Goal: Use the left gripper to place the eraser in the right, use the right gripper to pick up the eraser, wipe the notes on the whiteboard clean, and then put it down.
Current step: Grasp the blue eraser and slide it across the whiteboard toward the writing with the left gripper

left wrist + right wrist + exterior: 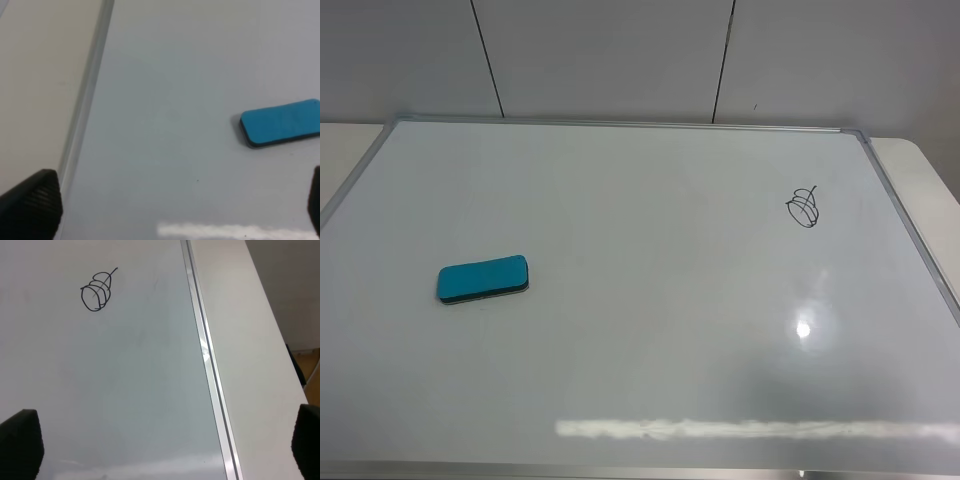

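Pale beige counter (340, 150) carries a large glossy white whiteboard (640, 340) with a thin silver-grey metal frame. It lies flat and fills most of the high view, which suits wiping from above. Neither arm shows in that view. Left gripper (172, 200): two black ribbed fingers (30, 205) stand wide apart with nothing between them, hanging over the board's left part near the frame; the eraser lies ahead and off to one side. I read this as a ready pose before the reach. Right gripper (162, 445): black fingers (20, 445) likewise wide apart and empty, over the board's right edge near the scribble, probably placed to receive the handover. The small teal-blue rounded rectangular eraser (483, 278) lies flat on the board's left half with its long side roughly across the board, well apart from the mark. That is the left arm's side, fitting a left-first pickup. Its top is even teal, and a thin dark felt strip shows underneath. Notes (803, 206): small black marker scribble, an oval crossed by a few lines, upper right of the board, unwiped.
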`<action>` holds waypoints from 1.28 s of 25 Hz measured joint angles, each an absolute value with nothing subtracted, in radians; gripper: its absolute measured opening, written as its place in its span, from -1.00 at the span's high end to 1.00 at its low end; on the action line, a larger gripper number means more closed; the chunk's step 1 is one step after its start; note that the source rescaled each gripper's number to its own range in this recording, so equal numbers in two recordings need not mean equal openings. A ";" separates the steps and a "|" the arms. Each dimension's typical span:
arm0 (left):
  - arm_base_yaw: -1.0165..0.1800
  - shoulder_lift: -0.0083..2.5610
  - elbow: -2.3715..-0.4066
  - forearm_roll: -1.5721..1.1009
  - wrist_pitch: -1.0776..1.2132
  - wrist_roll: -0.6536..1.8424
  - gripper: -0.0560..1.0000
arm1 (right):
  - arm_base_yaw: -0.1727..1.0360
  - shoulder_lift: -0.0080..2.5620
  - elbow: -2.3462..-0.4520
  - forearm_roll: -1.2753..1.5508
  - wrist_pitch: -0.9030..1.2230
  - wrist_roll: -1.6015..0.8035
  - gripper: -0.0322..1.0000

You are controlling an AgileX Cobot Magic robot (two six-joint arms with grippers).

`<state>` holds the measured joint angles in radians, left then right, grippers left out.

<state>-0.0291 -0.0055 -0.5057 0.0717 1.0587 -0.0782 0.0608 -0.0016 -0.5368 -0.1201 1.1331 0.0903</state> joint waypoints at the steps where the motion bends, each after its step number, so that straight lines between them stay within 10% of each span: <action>1: -0.029 -0.006 -0.506 0.072 1.059 -0.078 -1.00 | 0.061 -0.002 -0.537 -0.120 1.133 0.090 -1.00; 32: -0.029 -0.006 -0.506 0.072 1.059 -0.078 -1.00 | 0.061 -0.002 -0.537 -0.120 1.133 0.090 -1.00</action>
<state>-0.0291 -0.0055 -0.5057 0.0717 1.0587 -0.0782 0.0608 -0.0016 -0.5368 -0.1201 1.1331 0.0903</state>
